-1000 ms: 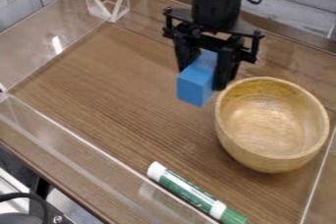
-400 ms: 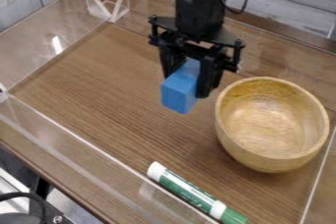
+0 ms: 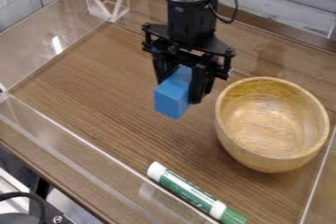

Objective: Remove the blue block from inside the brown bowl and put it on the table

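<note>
My gripper (image 3: pixel 180 83) hangs over the table (image 3: pixel 92 81) just left of the brown bowl (image 3: pixel 272 122), shut on the blue block (image 3: pixel 172 97). The block sits between the black fingers and sticks out below them, held a little above the wood surface. The light-brown bowl stands upright at the right and holds nothing that I can see.
A white-and-green marker (image 3: pixel 194 192) lies near the front edge. Clear acrylic walls (image 3: pixel 59 31) run along the table's edges, with a folded clear piece (image 3: pixel 105 7) at the back left. Bare wood lies to the left of the gripper.
The gripper has carried the blue block leftward and slightly toward the front, away from the bowl. The grip has stayed the same.
</note>
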{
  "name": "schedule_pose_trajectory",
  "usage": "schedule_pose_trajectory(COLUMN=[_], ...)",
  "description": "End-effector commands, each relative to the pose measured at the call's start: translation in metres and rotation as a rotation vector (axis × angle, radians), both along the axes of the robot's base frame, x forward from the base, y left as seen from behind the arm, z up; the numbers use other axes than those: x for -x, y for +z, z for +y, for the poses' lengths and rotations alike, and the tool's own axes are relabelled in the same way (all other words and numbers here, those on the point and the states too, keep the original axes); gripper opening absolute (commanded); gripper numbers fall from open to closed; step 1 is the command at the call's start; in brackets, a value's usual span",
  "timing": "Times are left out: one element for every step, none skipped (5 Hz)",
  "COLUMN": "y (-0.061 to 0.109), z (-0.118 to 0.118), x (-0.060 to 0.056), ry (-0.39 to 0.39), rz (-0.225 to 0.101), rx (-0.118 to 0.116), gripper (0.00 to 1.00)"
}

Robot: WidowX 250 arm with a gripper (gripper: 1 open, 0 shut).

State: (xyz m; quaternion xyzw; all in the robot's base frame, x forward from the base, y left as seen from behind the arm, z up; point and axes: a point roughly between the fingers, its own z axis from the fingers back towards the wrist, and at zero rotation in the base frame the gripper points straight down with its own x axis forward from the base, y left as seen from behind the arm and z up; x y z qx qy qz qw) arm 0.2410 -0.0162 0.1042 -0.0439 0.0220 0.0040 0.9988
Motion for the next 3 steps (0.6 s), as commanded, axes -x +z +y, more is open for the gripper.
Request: schedule_pose_trajectory(y=[0.007,0.002,-0.005], z=[0.005,0.007,0.009], x=[-0.005,-0.006,-0.006], ry=[0.009,0.012,0.012], rz=[-0.057,-0.057,-0.057], rx=[-0.008,-0.014,-0.018], gripper=[0.0,0.0,0.0])
